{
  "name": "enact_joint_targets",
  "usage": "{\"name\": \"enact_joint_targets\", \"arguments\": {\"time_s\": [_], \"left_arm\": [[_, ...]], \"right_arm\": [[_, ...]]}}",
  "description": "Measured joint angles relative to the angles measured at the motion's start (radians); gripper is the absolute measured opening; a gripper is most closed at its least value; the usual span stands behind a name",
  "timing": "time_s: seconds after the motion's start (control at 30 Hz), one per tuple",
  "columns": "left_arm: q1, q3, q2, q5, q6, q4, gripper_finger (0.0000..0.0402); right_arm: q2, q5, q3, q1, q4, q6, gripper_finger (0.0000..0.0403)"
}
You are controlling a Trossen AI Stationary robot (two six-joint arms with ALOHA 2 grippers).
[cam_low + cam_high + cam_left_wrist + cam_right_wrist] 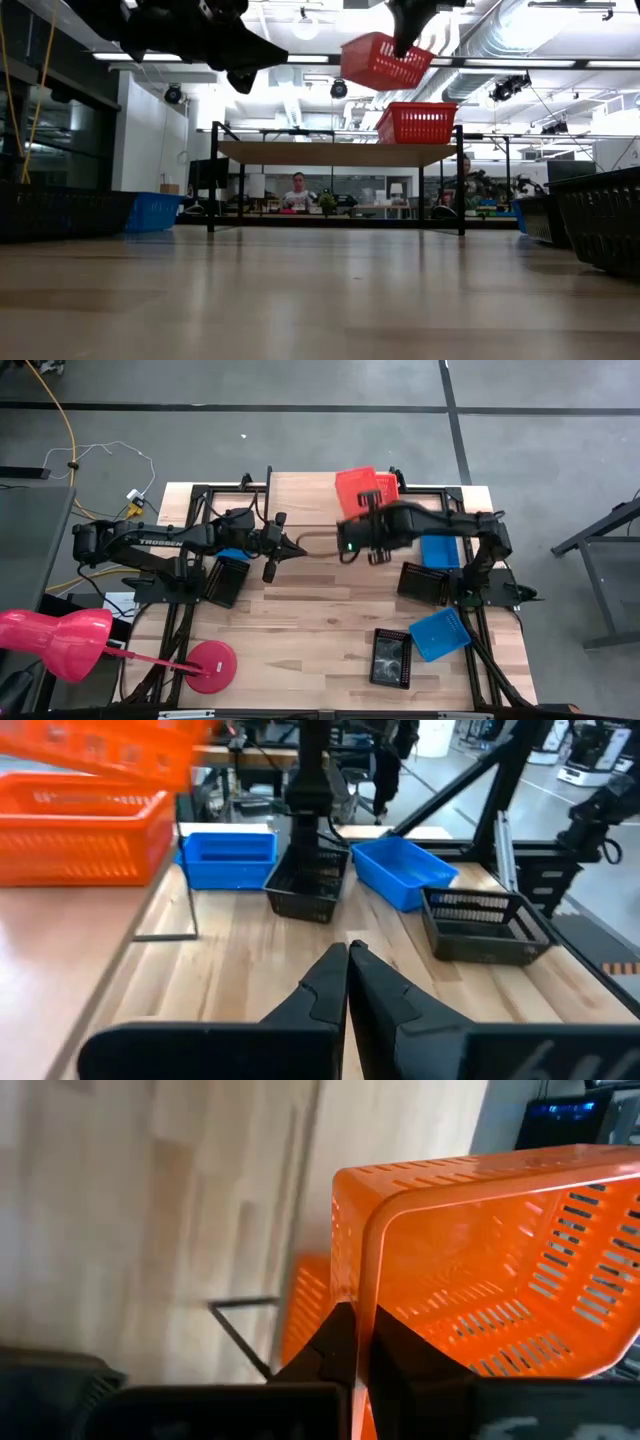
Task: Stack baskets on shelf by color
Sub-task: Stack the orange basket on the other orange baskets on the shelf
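A red-orange basket hangs in the air over the shelf, with my right gripper shut on it. A second red-orange basket sits on the shelf's right end, just below and to the right of the held one. My left gripper is shut and holds nothing. It hovers level over the table's middle, near the shelf's front edge, and shows in its own view. Blue baskets and black baskets lie on the table's right half. My right gripper pinches the red-orange basket's side wall at its rim, close to a corner, with one finger on the outer face and the other inside the basket. The fingers slant down from above. The basket hangs tilted below them, clear of the shelf and of the other basket.
A black basket and a blue one lie under my left arm. A red lamp with a round base stands at the near left corner. Bare wood lies in the table's near middle.
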Motion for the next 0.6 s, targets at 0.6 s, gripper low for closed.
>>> {"name": "enact_joint_targets", "arguments": {"time_s": [0.6], "left_arm": [[-0.045,0.0,0.0,-0.019,0.0,-0.024,0.0]], "right_arm": [[-0.02,-0.199,0.0,-0.266,0.0,-0.168,0.0]]}}
